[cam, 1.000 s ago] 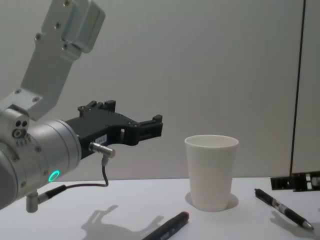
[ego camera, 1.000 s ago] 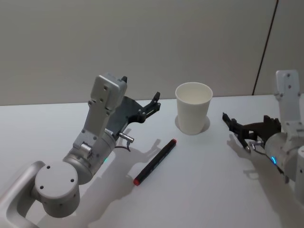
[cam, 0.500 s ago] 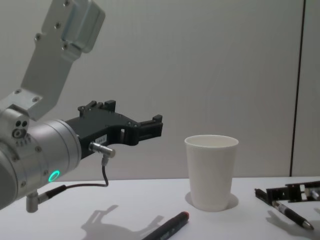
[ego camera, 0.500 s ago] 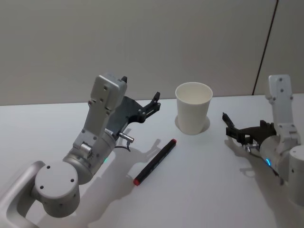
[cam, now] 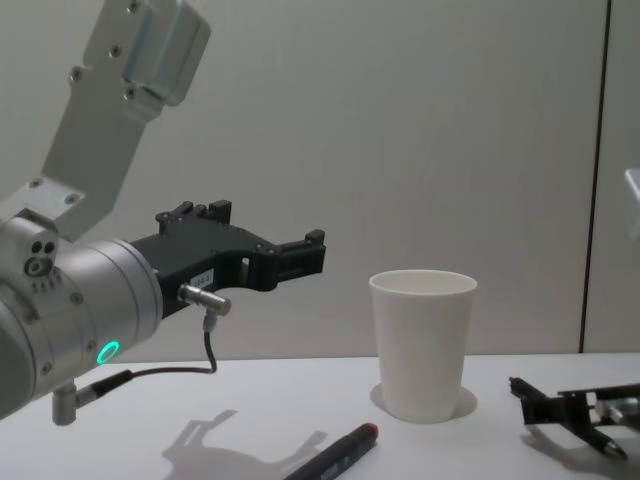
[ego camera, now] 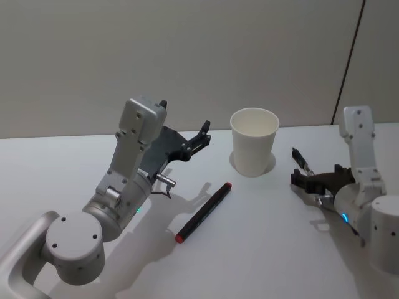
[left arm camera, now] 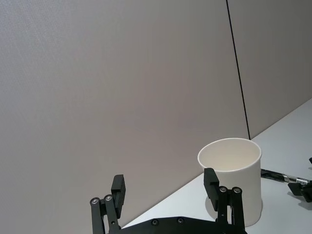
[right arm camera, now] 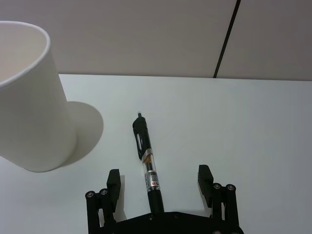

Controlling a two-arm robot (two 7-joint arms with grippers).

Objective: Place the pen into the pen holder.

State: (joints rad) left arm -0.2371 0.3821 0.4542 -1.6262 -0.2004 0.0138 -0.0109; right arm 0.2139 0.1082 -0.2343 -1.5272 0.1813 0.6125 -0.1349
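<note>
A black click pen point(right arm camera: 147, 163) lies on the white table just right of the pen holder, a white paper cup point(ego camera: 254, 142) standing upright. My right gripper point(right arm camera: 159, 182) is open and low over the table, one finger on each side of the pen's front half. In the head view the pen's point(ego camera: 299, 157) rear end sticks out beyond the right gripper point(ego camera: 299, 181). The chest view has the right gripper point(cam: 540, 407) at table level beside the cup point(cam: 422, 343). My left gripper point(ego camera: 202, 134) hangs open in the air left of the cup, holding nothing.
A black marker with a red cap point(ego camera: 203, 212) lies diagonally on the table in front of the cup, between the two arms. A grey wall runs close behind the table's far edge.
My right gripper has come down and moved left toward the cup, so its open fingers now straddle the click pen. The left arm, cup and marker have not moved.
</note>
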